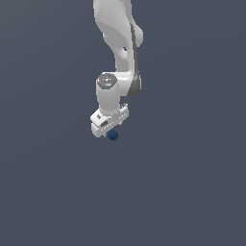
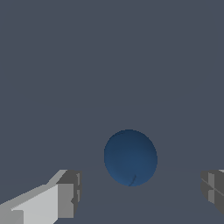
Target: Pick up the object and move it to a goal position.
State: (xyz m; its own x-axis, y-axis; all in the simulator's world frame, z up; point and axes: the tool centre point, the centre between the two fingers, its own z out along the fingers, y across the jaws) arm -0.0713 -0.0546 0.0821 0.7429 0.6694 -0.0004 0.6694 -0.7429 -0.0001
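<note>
The dark blue ball (image 1: 113, 135) shows just under my white gripper (image 1: 110, 131) in the exterior view, near the middle of the picture. In the wrist view the ball (image 2: 130, 157) lies between my two grey fingertips (image 2: 68, 196), with a clear gap on each side. The gripper (image 2: 140, 192) is open and touches nothing. The ball's top is partly hidden by the hand in the exterior view. No goal marker shows in either view.
A plain dark grey surface (image 1: 192, 192) fills both views. The white arm (image 1: 120, 43) comes down from the top of the exterior view.
</note>
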